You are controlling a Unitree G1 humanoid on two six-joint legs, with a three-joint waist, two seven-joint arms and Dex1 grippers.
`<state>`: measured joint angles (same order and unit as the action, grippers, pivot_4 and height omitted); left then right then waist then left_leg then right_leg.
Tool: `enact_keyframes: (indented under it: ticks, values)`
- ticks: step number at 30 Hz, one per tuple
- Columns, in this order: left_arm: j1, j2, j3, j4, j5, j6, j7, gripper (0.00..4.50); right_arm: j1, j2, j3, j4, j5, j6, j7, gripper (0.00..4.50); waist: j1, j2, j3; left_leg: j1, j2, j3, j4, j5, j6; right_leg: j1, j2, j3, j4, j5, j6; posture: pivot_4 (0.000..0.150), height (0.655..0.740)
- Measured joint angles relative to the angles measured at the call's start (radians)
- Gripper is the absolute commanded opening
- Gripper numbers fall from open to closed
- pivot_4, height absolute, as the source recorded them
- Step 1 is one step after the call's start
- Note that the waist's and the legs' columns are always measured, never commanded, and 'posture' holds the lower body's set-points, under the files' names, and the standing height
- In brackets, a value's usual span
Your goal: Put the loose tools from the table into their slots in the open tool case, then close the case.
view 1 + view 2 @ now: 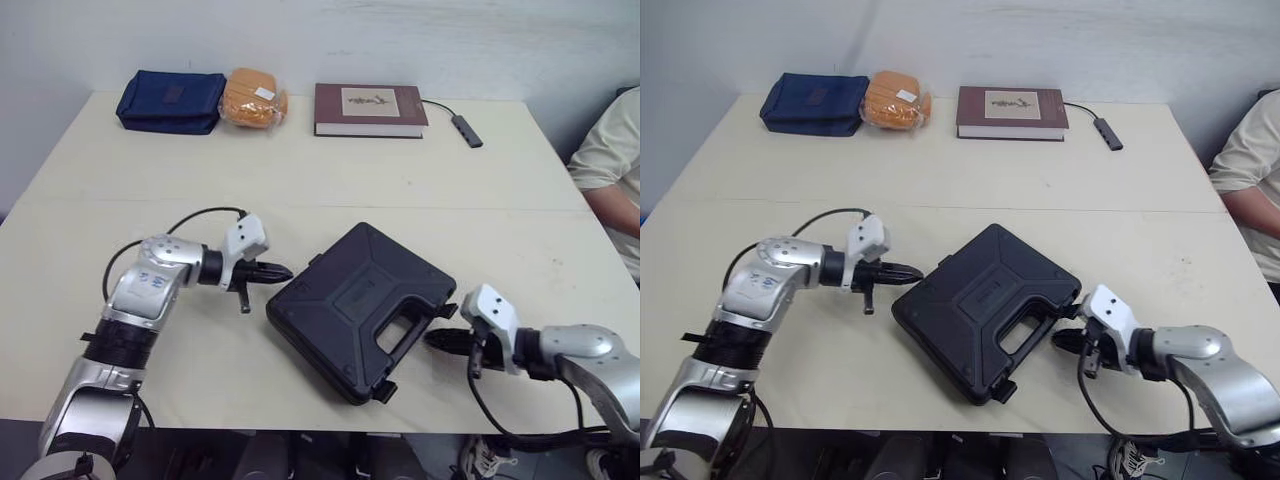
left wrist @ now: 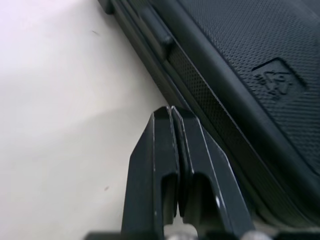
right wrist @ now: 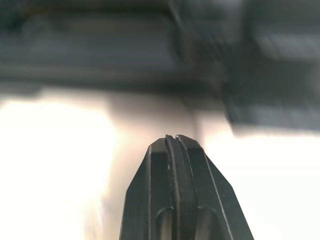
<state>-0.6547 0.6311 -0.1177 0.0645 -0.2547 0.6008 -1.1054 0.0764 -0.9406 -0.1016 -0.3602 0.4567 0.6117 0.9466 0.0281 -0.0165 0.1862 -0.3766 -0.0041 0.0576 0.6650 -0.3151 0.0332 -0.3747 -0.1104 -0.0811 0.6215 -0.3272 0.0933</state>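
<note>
Tool case (image 1: 360,310) lies flat and shut on the near part of the table (image 1: 300,180), turned cornerwise, its handle cut-out facing my right side. My left claw (image 1: 278,272) sits just beside the case's left corner, fingers pressed together on nothing. The left wrist view adds what the head views do not: the pebbled lid, a moulded emblem (image 2: 274,80) on it, and the seam along the case's side running close past my fingertips. My right claw (image 1: 434,341) is near the handle edge, beside a latch (image 1: 447,311), and is likewise closed and empty. The right wrist view is blurred; the dark band ahead of the fingers is probably the case's edge, though I cannot tell whether they touch it. A second latch (image 1: 385,392) sticks out at the case's nearest corner.

Along the far edge, well apart from the case, lie a navy pouch (image 1: 171,100), an orange wrapped bundle (image 1: 253,98) touching it, a maroon book (image 1: 369,108), and a small grey adapter (image 1: 466,130) on a cable. A person's arm (image 1: 610,160) shows at the right edge.
</note>
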Motion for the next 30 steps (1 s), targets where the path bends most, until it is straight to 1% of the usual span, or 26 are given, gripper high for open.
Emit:
enact_keyframes:
  ticks: [5,7,8,11,13,18,22,25,30]
  values:
    - [-0.116,-0.091,0.012,-0.073,-0.057,0.046,0.029,0.02,0.058,0.002,-0.106,-0.016,0.015,-0.001,0.000,0.00,-0.001,0.000,0.000,0.000,-0.001,0.000,0.000,0.000,0.000,0.001,0.000,0.000,0.000,0.001,0.001,0.150,0.7400]
    - [-0.141,-0.137,-0.020,-0.087,-0.064,0.054,0.029,0.02,0.073,0.010,-0.137,-0.021,0.018,-0.001,-0.008,0.00,-0.003,0.000,0.000,0.001,-0.001,0.001,0.000,0.000,0.000,0.001,0.001,0.000,0.001,0.001,0.001,0.150,0.7400]
    - [-0.152,-0.178,-0.057,-0.082,-0.070,0.049,0.020,0.02,0.087,0.018,-0.155,-0.022,0.017,-0.002,-0.021,0.00,-0.004,0.000,0.000,0.001,0.000,0.002,0.000,0.001,0.000,0.001,0.002,0.001,0.002,0.001,0.001,0.150,0.7400]
    - [-0.214,-0.311,-0.162,0.013,-0.041,-0.022,0.003,0.02,0.099,0.053,-0.176,-0.026,0.013,-0.002,-0.059,0.00,0.002,0.000,0.000,0.001,-0.001,0.002,0.001,0.001,0.000,0.001,0.002,0.001,0.001,0.001,0.001,0.150,0.7400]
    - [-0.278,-0.400,-0.233,0.137,-0.001,-0.095,-0.010,0.02,0.093,0.067,-0.179,-0.032,0.013,0.002,-0.087,0.00,0.005,0.000,0.000,0.001,-0.001,0.003,0.001,0.002,0.001,0.001,0.002,0.001,0.000,0.001,0.002,0.150,0.7400]
    - [-0.395,-0.530,-0.319,0.459,0.102,-0.264,-0.033,0.02,0.051,0.103,-0.165,-0.059,0.013,0.046,-0.155,0.00,-0.007,0.000,0.000,0.001,0.000,0.004,-0.001,0.002,0.000,-0.001,0.003,0.003,0.000,0.001,0.002,0.150,0.7400]
    - [-0.437,-0.564,-0.345,0.607,0.162,-0.379,-0.063,0.02,0.025,0.131,-0.140,-0.081,0.016,0.072,-0.194,0.00,-0.003,0.000,0.000,0.001,0.001,0.004,-0.001,0.002,-0.001,-0.002,0.003,0.003,0.000,0.001,0.002,0.150,0.7400]
    - [-0.478,-0.569,-0.378,0.660,0.210,-0.447,-0.095,0.02,0.014,0.139,-0.140,-0.099,0.024,0.090,-0.208,0.00,-0.002,0.000,0.000,0.001,0.000,0.004,0.000,0.002,0.000,-0.001,0.002,0.003,-0.001,0.001,0.002,0.150,0.7400]
    - [-0.510,-0.577,-0.414,0.698,0.286,-0.564,-0.084,0.02,0.013,0.139,-0.139,-0.108,0.038,0.095,-0.209,0.00,-0.001,-0.002,-0.002,0.003,0.000,0.003,0.000,0.001,0.002,0.002,0.001,0.003,-0.001,0.001,0.002,0.150,0.7400]
